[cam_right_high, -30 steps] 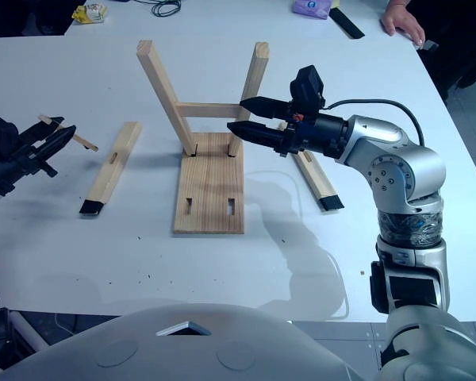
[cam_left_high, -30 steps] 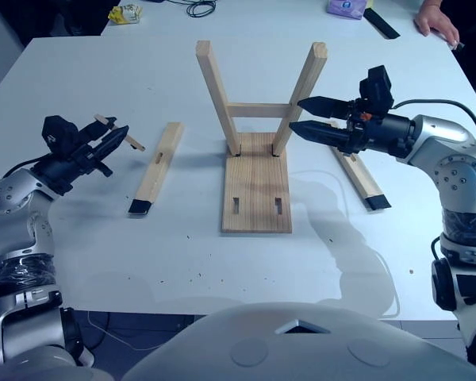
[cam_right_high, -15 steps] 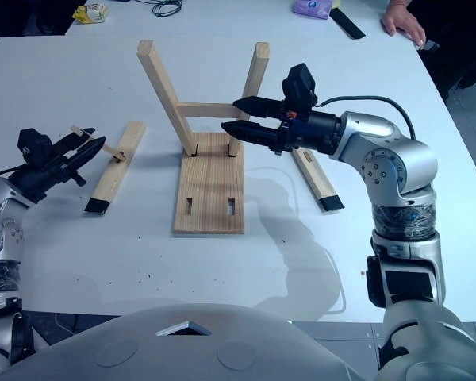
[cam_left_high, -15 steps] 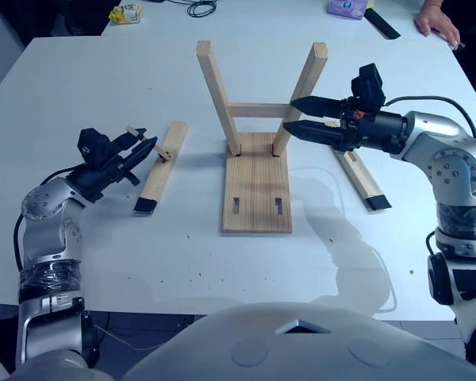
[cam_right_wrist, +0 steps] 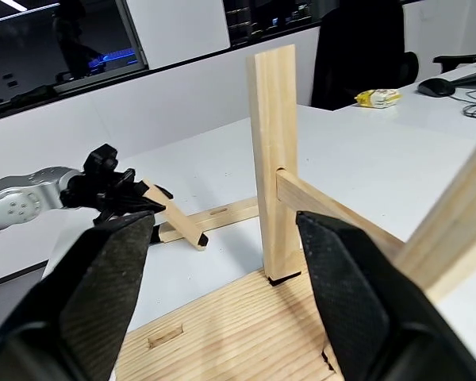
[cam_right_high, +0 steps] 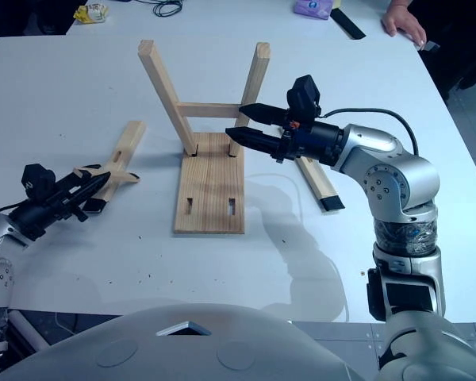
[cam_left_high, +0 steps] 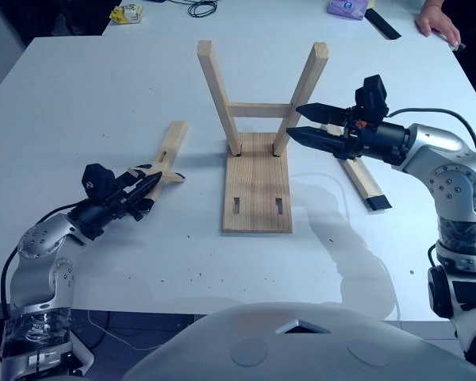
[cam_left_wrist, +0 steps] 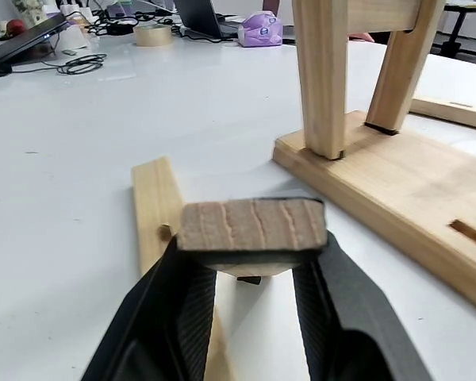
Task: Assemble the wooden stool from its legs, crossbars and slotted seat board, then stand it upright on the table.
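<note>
Lowered since earlier, left gripper (cam_left_high: 148, 184) is being kept clamped on one crossbar (cam_left_wrist: 252, 226) above one of two loose legs (cam_left_high: 172, 141); right gripper (cam_left_high: 296, 119) is being held wide apart, gripping nothing, beside two upright legs (cam_left_high: 301, 91).

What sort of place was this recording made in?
Probably an office or lab workroom: a large white table, a laptop and loose cables farther back, and what looks like a dark office chair behind.

The pale slotted seat board (cam_left_high: 256, 184) lies flat mid-desk (cam_left_high: 103, 95), two upright legs (cam_left_high: 218, 97) splayed in its 12 o'clock slots, joined by a crossbar (cam_left_high: 258, 109). A loose leg (cam_left_high: 171, 143) lies flat at 9 o'clock, another leg (cam_left_high: 363, 186) at 3 o'clock. The left end effector (cam_left_high: 147, 184) clamps a short crossbar (cam_left_wrist: 252, 226).
</note>
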Tool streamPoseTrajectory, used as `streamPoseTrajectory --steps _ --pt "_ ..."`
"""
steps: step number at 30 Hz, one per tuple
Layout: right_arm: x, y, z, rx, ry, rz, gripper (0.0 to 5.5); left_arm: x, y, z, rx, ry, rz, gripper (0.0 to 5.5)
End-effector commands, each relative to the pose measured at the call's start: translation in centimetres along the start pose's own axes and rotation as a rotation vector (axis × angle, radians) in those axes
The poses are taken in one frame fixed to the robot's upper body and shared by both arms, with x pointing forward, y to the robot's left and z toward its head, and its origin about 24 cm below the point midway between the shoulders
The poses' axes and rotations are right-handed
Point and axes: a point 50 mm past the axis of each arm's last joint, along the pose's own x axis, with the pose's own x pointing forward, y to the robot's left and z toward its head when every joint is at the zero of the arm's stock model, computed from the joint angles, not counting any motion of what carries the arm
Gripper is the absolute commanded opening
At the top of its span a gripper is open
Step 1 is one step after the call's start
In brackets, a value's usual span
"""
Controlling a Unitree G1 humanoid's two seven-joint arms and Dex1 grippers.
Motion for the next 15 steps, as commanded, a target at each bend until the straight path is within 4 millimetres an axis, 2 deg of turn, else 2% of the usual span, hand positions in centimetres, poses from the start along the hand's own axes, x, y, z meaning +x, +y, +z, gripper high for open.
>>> streamPoseTrajectory --steps 1,5,8,10,13,15 --pt "-0.3 0.6 -0.3 0.011 -0.018 -0.016 3.3 -0.1 0.0 2.7 0.025 -0.089 0.036 1.31" --pt "-0.4 0.7 -0.5 0.021 -0.032 -0.031 3.3 -0.2 0.4 7.2 0.106 -0.206 0.029 1.31" --pt "-0.5 1.1 -0.8 0.029 -0.041 -0.042 3.3 -0.6 2.4 9.3 0.226 -0.188 0.069 1.31" --pt "-0.4 1.3 -0.9 0.03 -0.047 -0.043 3.3 -1.3 4.2 8.7 0.27 -0.1 0.126 1.31" --pt "-0.1 1.4 -0.9 0.032 -0.057 -0.045 3.3 -3.0 7.0 5.5 0.28 0.067 0.267 1.31" --pt "0.0 1.5 -1.0 0.036 -0.061 -0.045 3.3 -4.1 7.8 3.2 0.247 0.134 0.313 1.31"
